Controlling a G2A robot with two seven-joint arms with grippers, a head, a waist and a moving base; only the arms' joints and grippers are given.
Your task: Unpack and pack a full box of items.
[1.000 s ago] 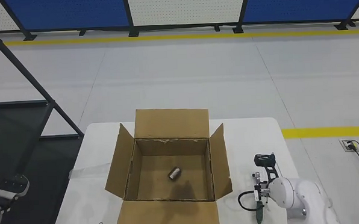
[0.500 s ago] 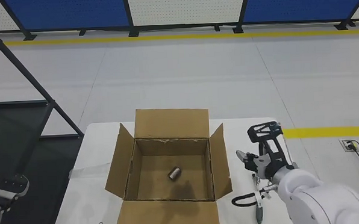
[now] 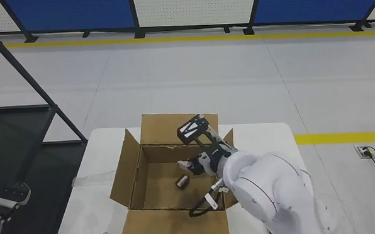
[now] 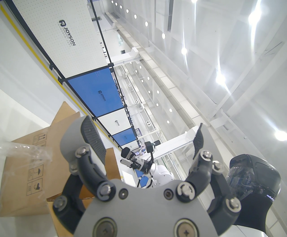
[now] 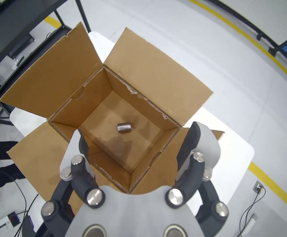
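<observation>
The small metal cylinder (image 5: 124,128) lies on its side on the floor of the open cardboard box (image 5: 157,74). It looks dense, rigid and smooth, so it would likely roll or slip if nudged; pinching across its curved sides at mid-length seems the surest hold. The jaws of the right arm (image 3: 259,183) stand wide apart above the box, with the cylinder well below the gap between them. The left arm (image 4: 143,202), well away from the box, has its jaws apart too, holding nothing.

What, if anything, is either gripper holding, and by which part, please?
Nothing. The right gripper is open above the cylinder in the box; the left gripper is open too.
</observation>
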